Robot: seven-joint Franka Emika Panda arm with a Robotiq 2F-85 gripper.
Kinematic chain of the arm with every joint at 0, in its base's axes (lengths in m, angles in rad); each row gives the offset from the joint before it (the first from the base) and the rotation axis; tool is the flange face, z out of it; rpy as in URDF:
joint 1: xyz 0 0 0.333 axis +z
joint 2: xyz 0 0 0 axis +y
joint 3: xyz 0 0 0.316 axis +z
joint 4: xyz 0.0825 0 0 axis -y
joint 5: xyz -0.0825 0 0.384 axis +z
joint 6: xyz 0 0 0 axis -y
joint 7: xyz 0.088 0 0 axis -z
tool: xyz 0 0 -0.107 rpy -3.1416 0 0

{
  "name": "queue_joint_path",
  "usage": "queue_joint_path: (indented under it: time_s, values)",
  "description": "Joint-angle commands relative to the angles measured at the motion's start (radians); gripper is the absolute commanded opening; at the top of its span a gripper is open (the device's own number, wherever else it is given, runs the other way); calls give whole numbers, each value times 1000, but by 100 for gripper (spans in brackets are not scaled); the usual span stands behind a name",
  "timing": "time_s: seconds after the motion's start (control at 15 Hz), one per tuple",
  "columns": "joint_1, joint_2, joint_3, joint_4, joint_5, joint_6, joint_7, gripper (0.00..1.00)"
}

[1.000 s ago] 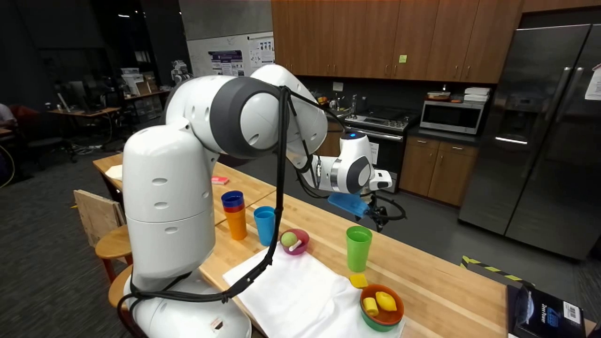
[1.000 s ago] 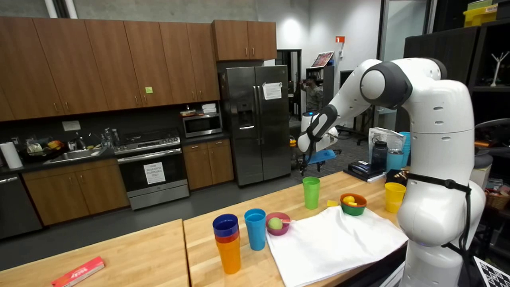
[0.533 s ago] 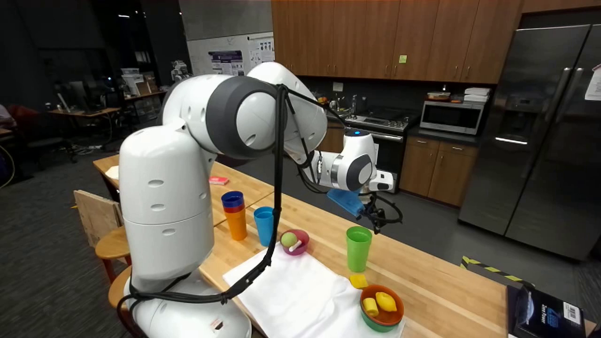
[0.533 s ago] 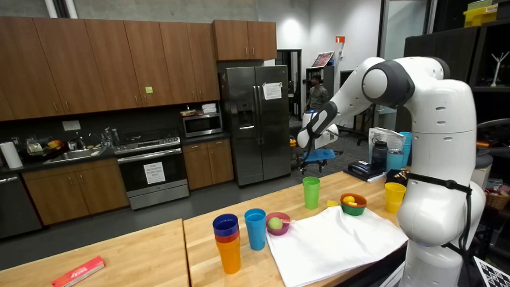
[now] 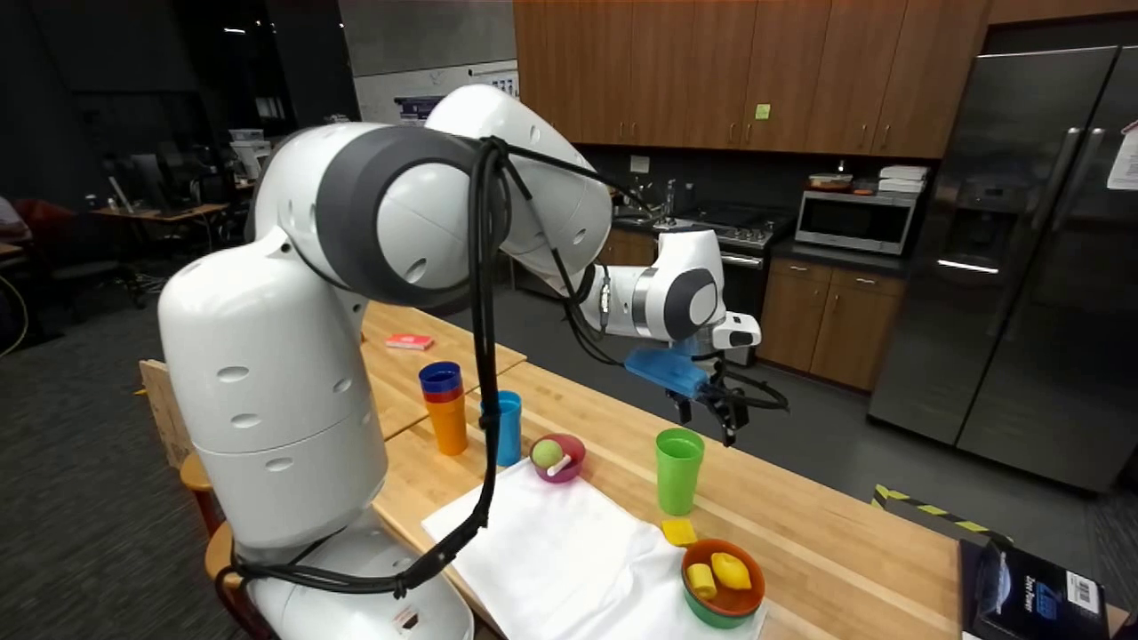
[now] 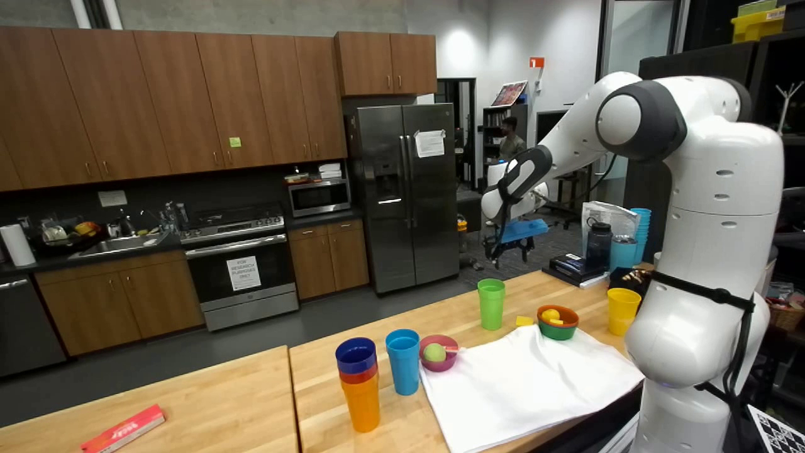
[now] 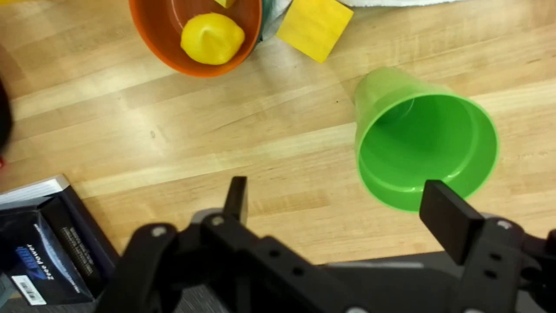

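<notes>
While upright, green cup (image 5: 679, 476) mouth-up.

Your backdrop is wood, steel and concrete.
In an exterior view you have brown cabinets (image 6: 170, 104) across the upper left under a grey concrete wall (image 6: 264, 47), a sink (image 6: 122, 244) and an oven (image 6: 214, 277) below, a microwave (image 6: 321, 197) and a 2-door fridge (image 6: 407, 198) near centre, and grey floor (image 6: 339, 308) beneath; light glows on the pale wall (image 6: 462, 53) above the fridge, and a glass panel (image 6: 641, 44) stands at upper right. 2 wooden tabletops (image 6: 207, 393) meet at lower left. In an exterior view you find a desk (image 5: 158, 214) in the dark upper left, a whiteboard (image 5: 378, 96) left of top centre, and dark carpet (image 5: 80, 480) with 2 wooden stools (image 5: 195, 472) at lower left.
</notes>
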Motion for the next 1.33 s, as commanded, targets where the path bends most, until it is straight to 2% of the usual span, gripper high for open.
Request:
queue_joint_path:
  time_s: [0.0,0.13,0.27,0.6,0.93,1.27]
  values:
    - [-12,-91,16,-74,14,-37,-177,100]
    - [-4,-112,25,-103,43,-84,-283,100]
    - [5,-135,43,-140,13,-135,-340,100]
    - [35,-162,104,-227,-58,-194,-378,100]
    - [86,-147,153,-289,-30,-125,-416,100]
    - [139,-93,187,-310,110,-21,-458,100]
